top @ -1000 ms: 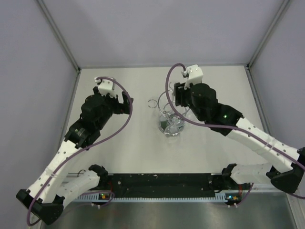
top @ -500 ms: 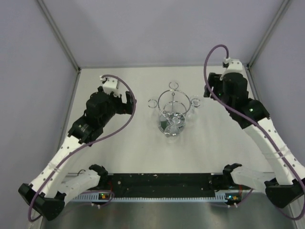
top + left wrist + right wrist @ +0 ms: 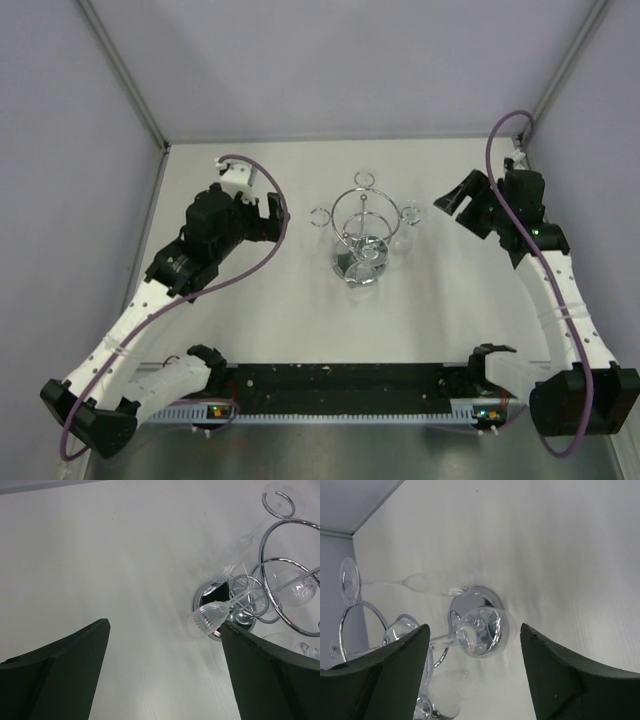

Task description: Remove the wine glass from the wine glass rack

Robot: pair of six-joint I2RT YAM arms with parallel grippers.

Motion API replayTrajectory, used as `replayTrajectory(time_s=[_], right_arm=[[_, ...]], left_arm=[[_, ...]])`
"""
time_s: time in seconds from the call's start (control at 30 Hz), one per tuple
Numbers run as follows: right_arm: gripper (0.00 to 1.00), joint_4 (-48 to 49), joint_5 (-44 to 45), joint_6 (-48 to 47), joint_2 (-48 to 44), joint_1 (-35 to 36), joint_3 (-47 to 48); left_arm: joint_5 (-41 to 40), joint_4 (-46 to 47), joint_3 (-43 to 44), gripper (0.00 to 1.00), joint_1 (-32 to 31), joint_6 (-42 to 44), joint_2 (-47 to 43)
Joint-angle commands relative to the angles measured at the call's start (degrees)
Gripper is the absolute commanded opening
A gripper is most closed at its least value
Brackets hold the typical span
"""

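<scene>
On the white desk (image 3: 280,300), the brittle, slippery wine glass (image 3: 207,619) wants a stem hold; left fingers (image 3: 60,680) at nine o'clock, right fingers (image 3: 375,680) at three, gape wide.

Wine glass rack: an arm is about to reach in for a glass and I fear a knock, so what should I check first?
1. The left gripper is open and holds nothing: ok.
2. The right gripper is open and holds nothing: ok.
3. The wine glass rack stands upright on the table: ok.
4. Both grippers are apart from the rack, one on each side: ok.
5. A wine glass hangs on the rack, in line with the left wrist camera: ok.
6. That glass will slide free of the rack without catching: cannot tell.
</scene>
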Motion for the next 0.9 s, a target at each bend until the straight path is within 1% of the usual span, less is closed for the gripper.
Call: replayTrajectory(time_s=[0.0, 0.13, 0.23, 0.33, 0.57, 0.87], right_arm=[[0.73, 12.96, -13.66, 9.57, -3.62, -1.12, -5.06], [0.71, 18.86, -17.88, 14.24, -4.23, -1.12, -8.67], [0.69, 20.89, -17.19, 15.47, -5.63, -1.12, -10.25], [0.68, 21.33, -17.27, 15.65, -6.61, -1.12, -11.05], [0.56, 23.44, -20.26, 17.58, -6.87, -1.12, -12.81], [0.53, 23.26, -21.31, 17.49, -7.40, -1.12, -13.95]], left_arm=[[1.56, 0.89, -0.50, 0.98, -0.19, 0.49, -2.46], [1.73, 1.41, -1.47, 0.98, -0.19, 0.85, -2.82], [1.91, 1.59, -1.73, 0.98, -0.19, 0.94, -2.65], [2.26, 1.59, -1.82, 0.98, -0.19, 0.85, -2.64], [2.26, 1.68, -1.91, 0.98, -0.19, 0.85, -2.73], [2.44, 1.77, -2.00, 0.98, -0.19, 0.67, -2.82]])
